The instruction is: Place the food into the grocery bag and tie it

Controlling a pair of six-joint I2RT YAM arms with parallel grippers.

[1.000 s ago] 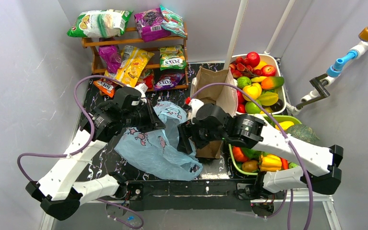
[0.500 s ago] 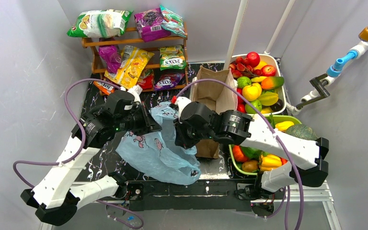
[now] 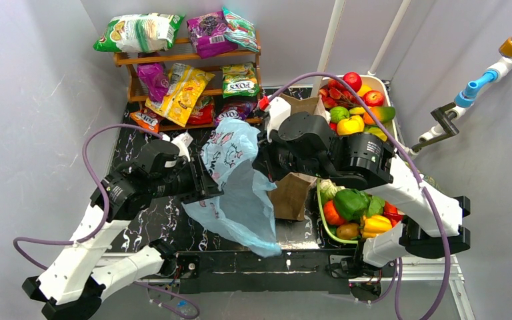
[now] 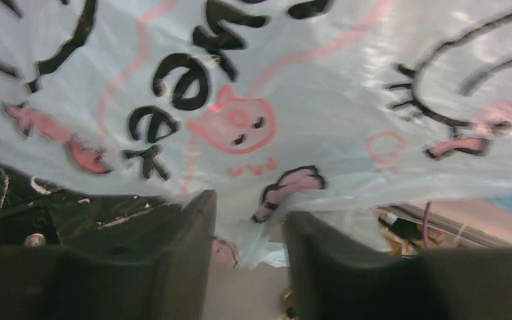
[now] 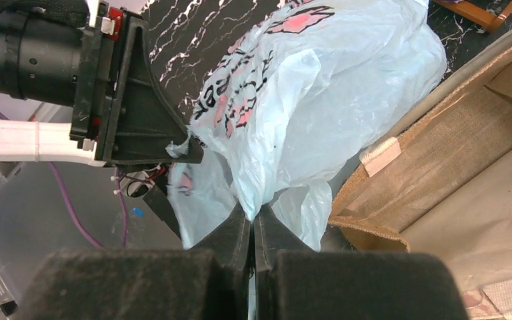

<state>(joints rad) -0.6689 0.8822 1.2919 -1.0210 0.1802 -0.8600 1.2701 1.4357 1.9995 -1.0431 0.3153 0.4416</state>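
Right fingers clamped on grocery bag, left fingers apart (bag's inside hidden)

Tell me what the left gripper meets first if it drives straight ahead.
Most likely the thin light-blue printed plastic grocery bag: its film fills the view right ahead of the left gripper.

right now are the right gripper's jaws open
No, the right gripper is shut, its fingers pressed together on a fold of the light-blue plastic bag.

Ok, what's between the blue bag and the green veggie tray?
The brown paper bag stands between the blue bag and the green tray. The top camera shows it.
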